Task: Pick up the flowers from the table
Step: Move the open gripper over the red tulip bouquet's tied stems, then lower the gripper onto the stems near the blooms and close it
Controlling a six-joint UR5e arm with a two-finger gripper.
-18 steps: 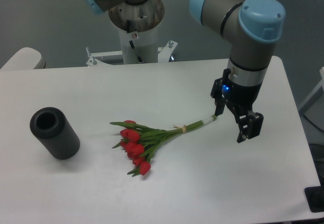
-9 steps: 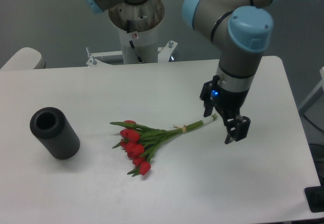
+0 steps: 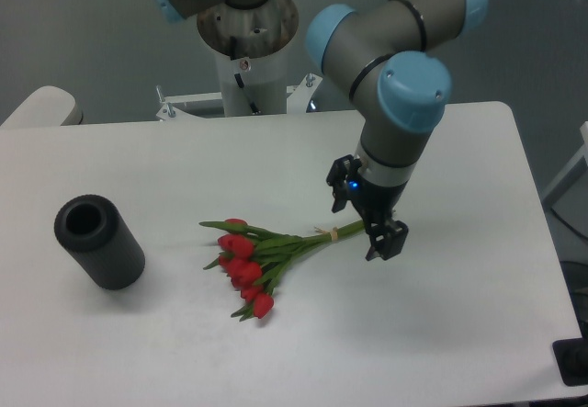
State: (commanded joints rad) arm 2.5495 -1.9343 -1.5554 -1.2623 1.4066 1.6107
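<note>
A robotics lab: an industrial arm (image 3: 395, 76) on a bolted metal pedestal (image 3: 246, 67) at twelve o'clock stands behind a plain white counter (image 3: 276, 352), against bare grey walls and floor.

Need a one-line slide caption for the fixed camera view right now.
UR5e gripper, open, poised over the stem end of the flowers lying on the white table; dark cylinder at left.

A single fixed camera looks down from the front at a steep angle, near enough that the desk (image 3: 441, 352) fills most of the frame. The arm's base (image 3: 246, 53) stands at the upper centre.
</note>
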